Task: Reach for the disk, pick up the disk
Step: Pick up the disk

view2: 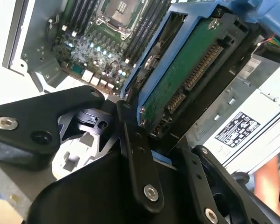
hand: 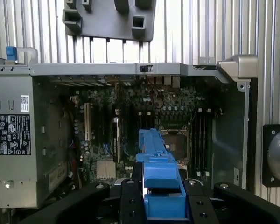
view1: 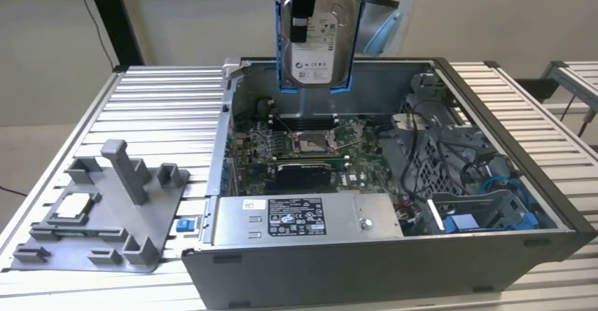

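Note:
The disk (view1: 323,52), silver-grey with a white label and blue side rails, hangs upright in the air above the back of the open computer case (view1: 509,125). My gripper (view1: 301,18) is shut on it from above, one black finger running down its labelled face. In the second wrist view the disk's green circuit-board underside (view2: 186,79) lies between the black fingers (view2: 136,158). In the first wrist view a blue rail of the disk (hand: 158,170) sticks out from the gripper (hand: 162,207), over the motherboard.
Inside the case are the motherboard (view1: 304,150), a grey power supply (view1: 299,216) and a blue bracket (view1: 486,213) among cables. A grey fixture (view1: 103,213) holding a small silver chip (view1: 75,206) lies on the slatted table (view1: 168,101). A person's arm (view2: 275,172) shows beside the case.

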You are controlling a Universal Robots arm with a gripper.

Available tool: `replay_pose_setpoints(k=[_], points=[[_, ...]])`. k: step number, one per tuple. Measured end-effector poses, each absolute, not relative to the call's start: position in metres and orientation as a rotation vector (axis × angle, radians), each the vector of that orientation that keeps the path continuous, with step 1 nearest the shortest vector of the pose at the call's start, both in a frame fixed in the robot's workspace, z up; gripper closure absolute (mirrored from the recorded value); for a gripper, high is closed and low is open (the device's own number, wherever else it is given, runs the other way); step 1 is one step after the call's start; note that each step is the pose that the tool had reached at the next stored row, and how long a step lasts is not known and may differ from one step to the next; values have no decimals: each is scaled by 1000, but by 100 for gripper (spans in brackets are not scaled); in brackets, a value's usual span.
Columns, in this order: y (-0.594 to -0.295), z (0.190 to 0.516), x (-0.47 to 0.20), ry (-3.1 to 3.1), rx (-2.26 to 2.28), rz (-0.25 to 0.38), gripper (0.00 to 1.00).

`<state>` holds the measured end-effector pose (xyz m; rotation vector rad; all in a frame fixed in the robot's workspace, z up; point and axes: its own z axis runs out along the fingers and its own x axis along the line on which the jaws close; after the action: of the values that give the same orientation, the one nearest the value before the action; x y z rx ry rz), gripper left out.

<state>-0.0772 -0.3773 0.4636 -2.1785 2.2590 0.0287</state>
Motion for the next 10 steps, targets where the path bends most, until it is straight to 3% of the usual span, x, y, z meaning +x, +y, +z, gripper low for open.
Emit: replay_pose_setpoints(k=[10], points=[[-378, 464, -60, 2256, -2181, 29, 100]])
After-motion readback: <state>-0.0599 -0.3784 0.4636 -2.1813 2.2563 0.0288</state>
